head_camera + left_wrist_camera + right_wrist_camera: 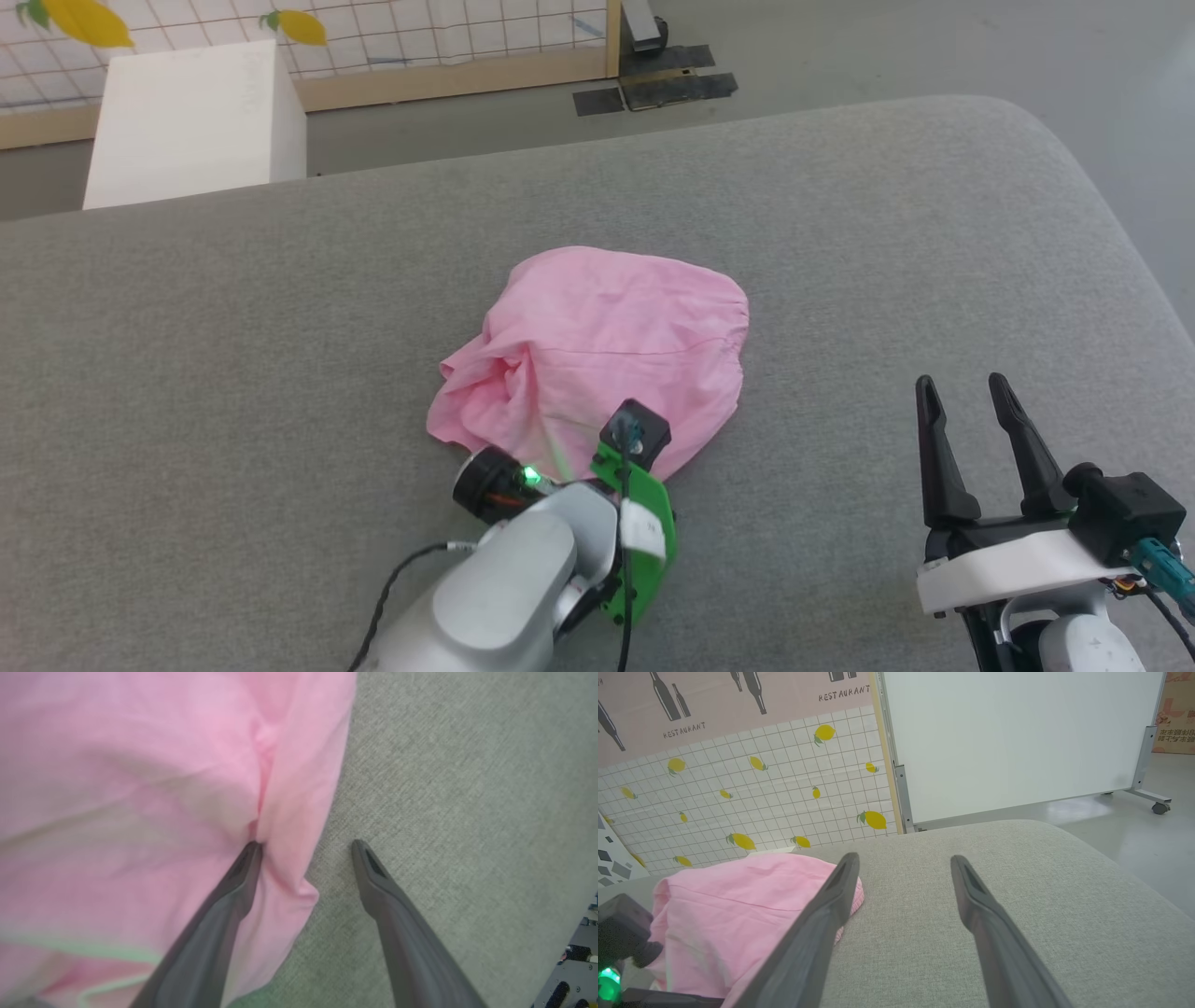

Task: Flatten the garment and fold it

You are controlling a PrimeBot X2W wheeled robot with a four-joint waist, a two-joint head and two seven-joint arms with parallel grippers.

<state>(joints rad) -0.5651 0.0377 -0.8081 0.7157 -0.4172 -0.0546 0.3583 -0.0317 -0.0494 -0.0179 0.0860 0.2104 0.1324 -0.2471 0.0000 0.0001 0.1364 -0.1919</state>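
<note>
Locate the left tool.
In the left wrist view, the left tool straddles the garment edge, open: one finger on cloth, the other over the grey cushion.

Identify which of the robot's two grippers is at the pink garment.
The left gripper: its open fingers straddle the garment's edge, one touching the cloth. The right gripper stands open over the grey cushion, apart from it.

Staged lab set, printed lemon-tile backdrop [761, 802], wheeled partition [1017, 742]

Bright even light; soft shadows; left wrist view blurred, perhaps too close.
</note>
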